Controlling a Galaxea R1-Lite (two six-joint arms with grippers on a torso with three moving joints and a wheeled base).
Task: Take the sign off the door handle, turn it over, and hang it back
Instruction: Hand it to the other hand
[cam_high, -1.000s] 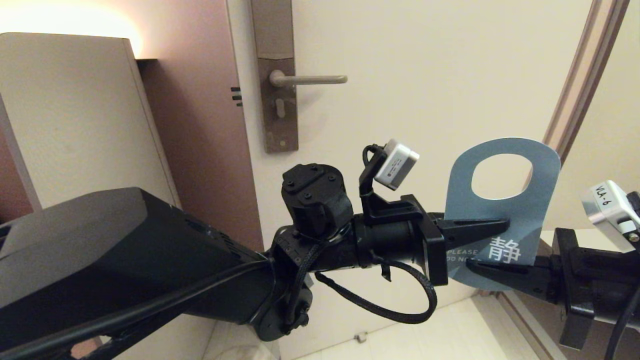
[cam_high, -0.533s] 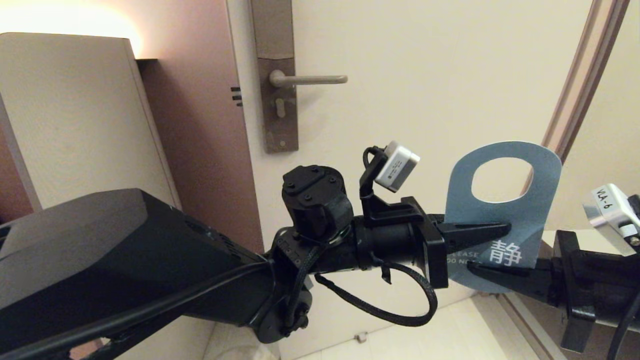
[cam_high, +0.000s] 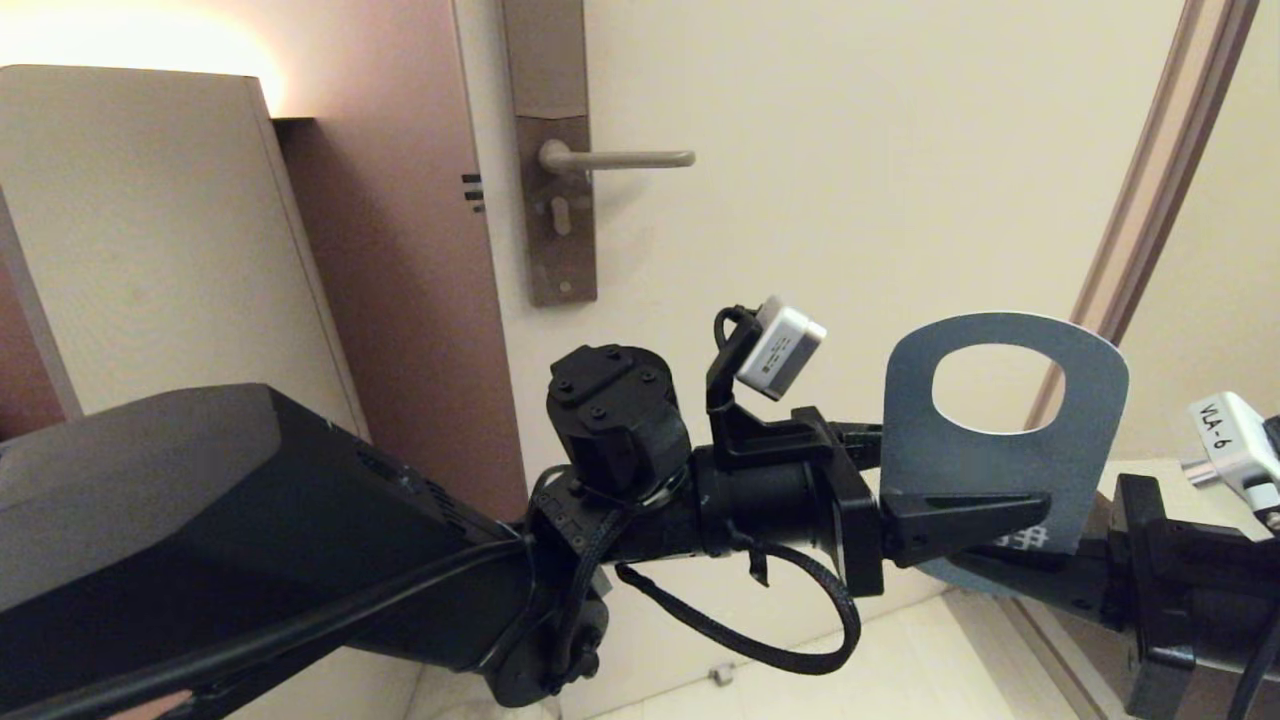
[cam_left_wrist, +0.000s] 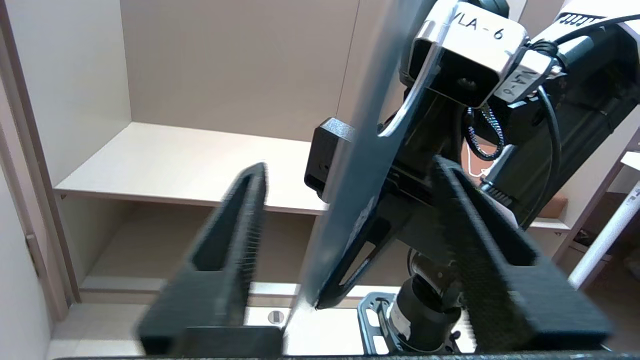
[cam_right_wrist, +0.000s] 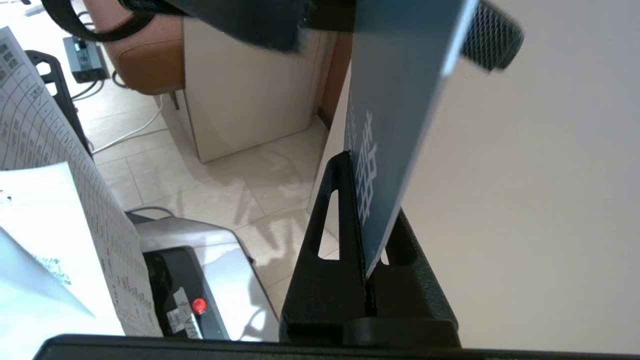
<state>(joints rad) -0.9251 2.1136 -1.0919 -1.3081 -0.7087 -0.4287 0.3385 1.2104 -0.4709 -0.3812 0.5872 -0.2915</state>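
Sign (cam_high: 1003, 450): teal side showing, standing upright off the door handle (cam_high: 618, 158), which is sitting well up and left on the door. Right gripper (cam_right_wrist: 370, 250) is pinching its lower edge; left gripper (cam_left_wrist: 345, 210) is standing spread, fingers either side of the sign without touching.

The sign (cam_left_wrist: 360, 165) stands edge-on between the left gripper's (cam_left_wrist: 350, 172) spread fingers.

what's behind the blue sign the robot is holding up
Behind the sign, through its oval hole, plain cream door and a strip of door frame show. The left gripper has one finger behind the sign; the sign hides that finger's tip.
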